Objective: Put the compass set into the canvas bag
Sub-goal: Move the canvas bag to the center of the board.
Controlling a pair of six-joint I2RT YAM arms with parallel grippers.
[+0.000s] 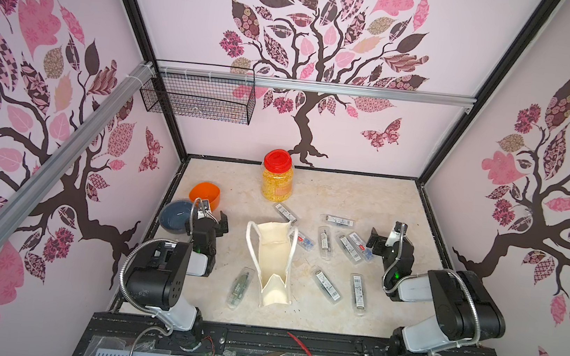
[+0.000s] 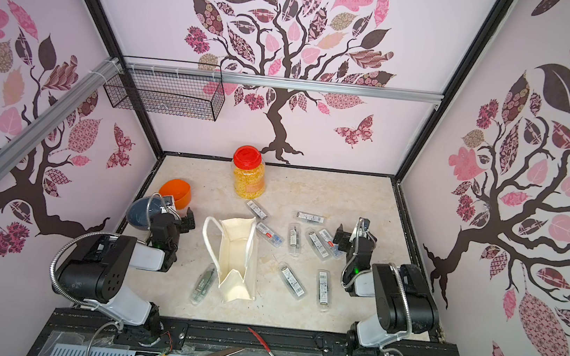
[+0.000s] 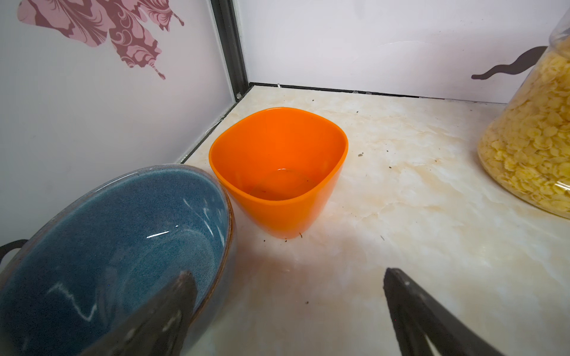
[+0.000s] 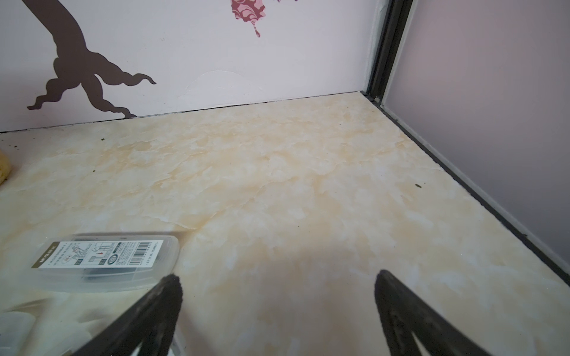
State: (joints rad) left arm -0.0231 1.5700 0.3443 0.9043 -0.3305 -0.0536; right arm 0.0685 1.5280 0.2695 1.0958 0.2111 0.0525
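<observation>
Right wrist: barcode-labelled compass set [image 4: 103, 255]

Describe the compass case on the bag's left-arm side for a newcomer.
Find the cream bag in the middle of the table. One clear case lies flat beside it, toward the left arm. Every other case lies on the bag's opposite side or behind it.

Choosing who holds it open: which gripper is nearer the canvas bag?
Left. The left gripper is beside the canvas bag; the right gripper is farther, past several compass cases.
</observation>
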